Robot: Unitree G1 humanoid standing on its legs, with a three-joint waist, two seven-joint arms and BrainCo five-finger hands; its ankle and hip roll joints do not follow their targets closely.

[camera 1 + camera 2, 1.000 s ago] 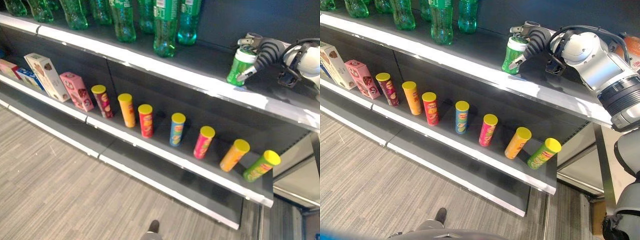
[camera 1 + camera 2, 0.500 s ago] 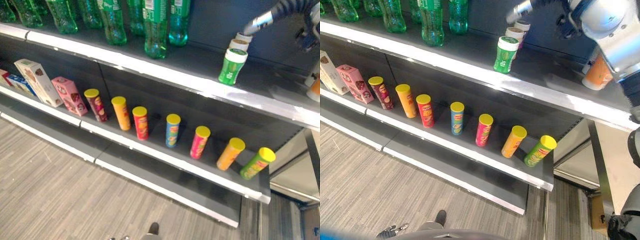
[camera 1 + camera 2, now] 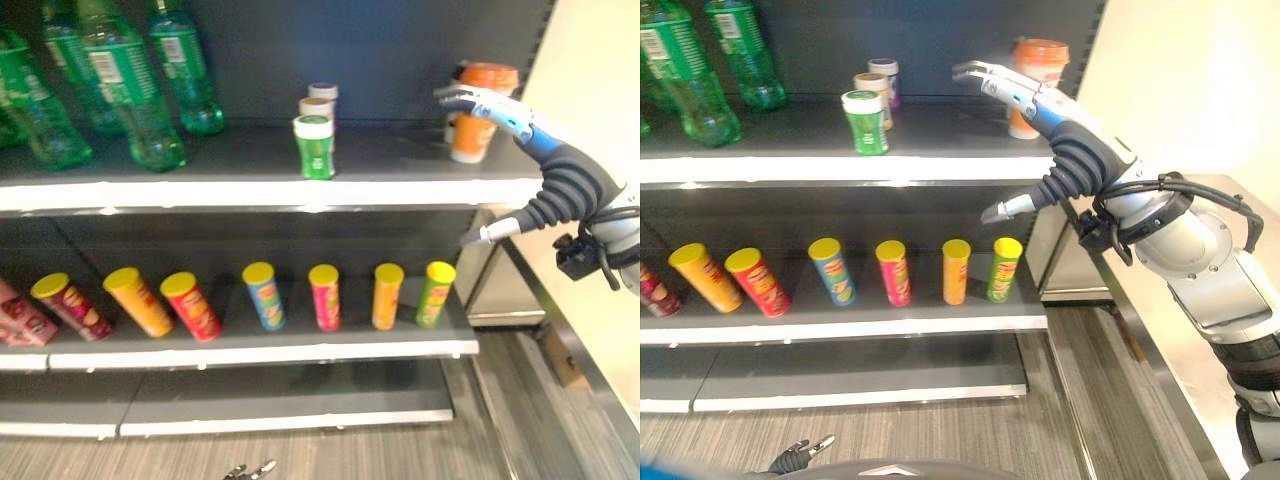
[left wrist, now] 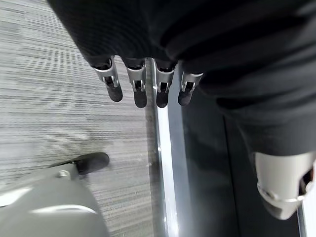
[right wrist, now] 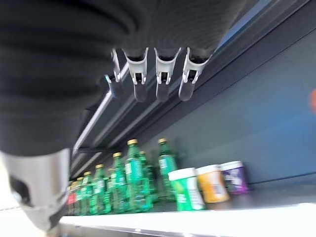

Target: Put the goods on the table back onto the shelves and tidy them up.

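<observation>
Right hand: the right hand [image 3: 1040, 105] hung in the air in front of the upper shelf's right end, fingers [image 5: 163, 81] straight and released, thumb apart, holding nothing.
Left hand: the left hand [image 4: 148, 44] pointed down over the grey striped floor [image 4: 59, 108], fingers straight and empty.
Upper shelf: the dark metal upper shelf [image 3: 250, 190] had a pale front edge.
Goods placed: a green canister [image 3: 315, 146] with a white lid stood upright near the shelf's front edge, middle right; a tan canister [image 3: 318, 106] and a purple canister [image 3: 323, 91] stood in a row behind it, toward the back wall.
Orange cup: an orange cup [image 3: 478, 120], round with a white band, stood at the shelf's right end, behind the right hand.
Bottles: green plastic bottles [image 3: 120, 90], clear and ribbed, stood along the shelf's left part.
Lower shelf: yellow-lidded chip tubes [image 3: 325, 296] in red, blue, pink, orange and green stood in a row on the lower shelf [image 3: 300, 347].
</observation>
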